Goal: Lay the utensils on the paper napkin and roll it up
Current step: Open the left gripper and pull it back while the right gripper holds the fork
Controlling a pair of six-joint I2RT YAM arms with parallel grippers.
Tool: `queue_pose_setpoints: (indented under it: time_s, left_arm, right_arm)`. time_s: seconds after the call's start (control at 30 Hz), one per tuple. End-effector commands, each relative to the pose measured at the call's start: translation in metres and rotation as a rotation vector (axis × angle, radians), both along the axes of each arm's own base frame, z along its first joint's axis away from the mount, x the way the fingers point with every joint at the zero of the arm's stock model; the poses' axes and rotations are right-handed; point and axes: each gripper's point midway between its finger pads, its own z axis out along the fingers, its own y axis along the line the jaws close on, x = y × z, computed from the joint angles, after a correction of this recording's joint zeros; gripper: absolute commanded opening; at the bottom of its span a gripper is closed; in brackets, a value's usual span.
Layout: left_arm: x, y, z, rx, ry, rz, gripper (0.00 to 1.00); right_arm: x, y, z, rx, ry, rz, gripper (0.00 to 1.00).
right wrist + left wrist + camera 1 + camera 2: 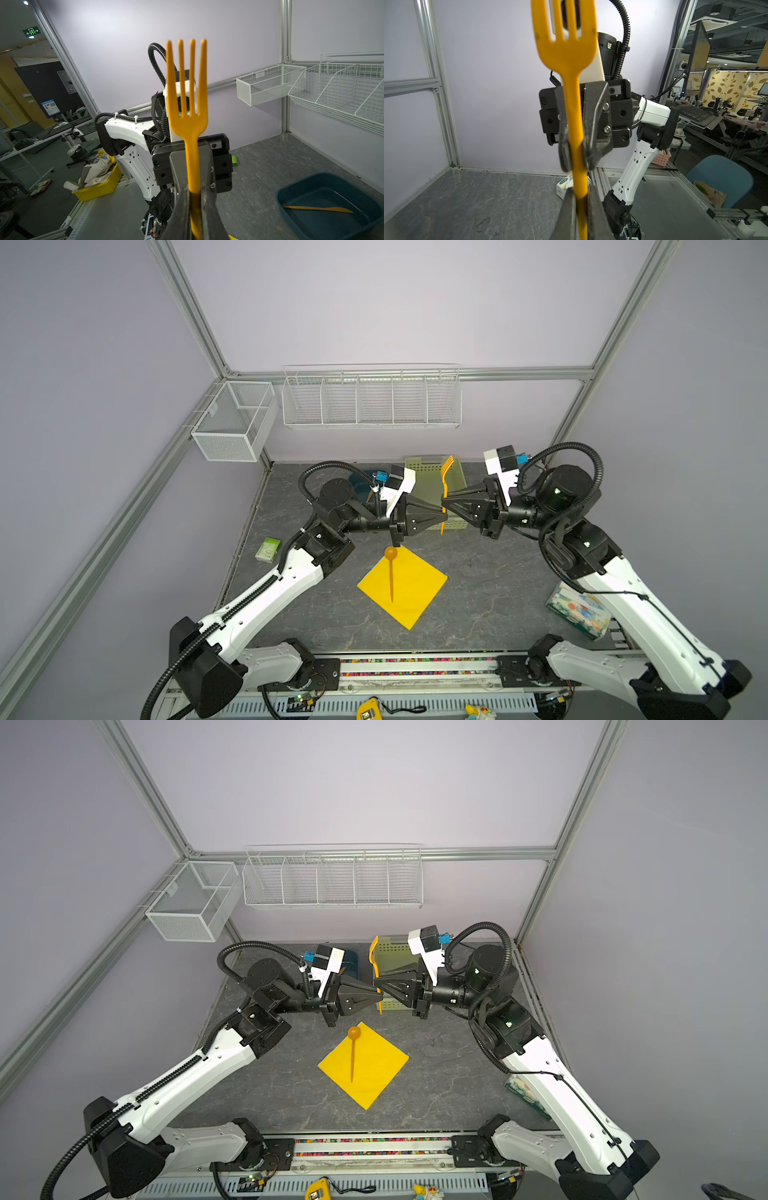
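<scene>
Left wrist view: left end effector is clamped on fork handle, w/ right end effector clamped on same handle nearer the tines; fork is held upright, off tabletop. In both top views spoon is laid on paper napkin; thin piece is seen in blue tray.

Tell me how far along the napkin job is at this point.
Done: the orange-brown round-bowled spoon lies on the flat yellow paper napkin. In hand: the orange plastic fork stands upright, left tool and right tool both shut on its handle. Remaining: the thin orange straight piece sits in the dark blue plastic tray; nothing is rolled.
</scene>
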Motion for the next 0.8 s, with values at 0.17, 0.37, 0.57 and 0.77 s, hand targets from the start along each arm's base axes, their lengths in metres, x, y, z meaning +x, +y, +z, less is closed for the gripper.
queue_pose_setpoints:
  time_s: [0.17, 0.37, 0.57, 0.77]
  left_arm:
    - [0.019, 0.006, -0.007, 0.063, 0.010, 0.146, 0.20]
    - [0.042, 0.027, -0.030, 0.187, 0.054, 0.344, 0.30]
    - [0.070, 0.060, -0.047, 0.281, 0.110, 0.562, 0.32]
    - [0.103, 0.102, -0.062, 0.360, 0.163, 0.809, 0.34]
  right_arm:
    - [0.000, -0.002, -0.003, -0.025, 0.007, -0.029, 0.07]
    - [0.028, -0.008, -0.033, -0.130, 0.072, -0.216, 0.07]
    - [0.058, -0.007, -0.076, -0.302, 0.152, -0.427, 0.07]
    - [0.082, -0.007, -0.123, -0.441, 0.247, -0.650, 0.07]
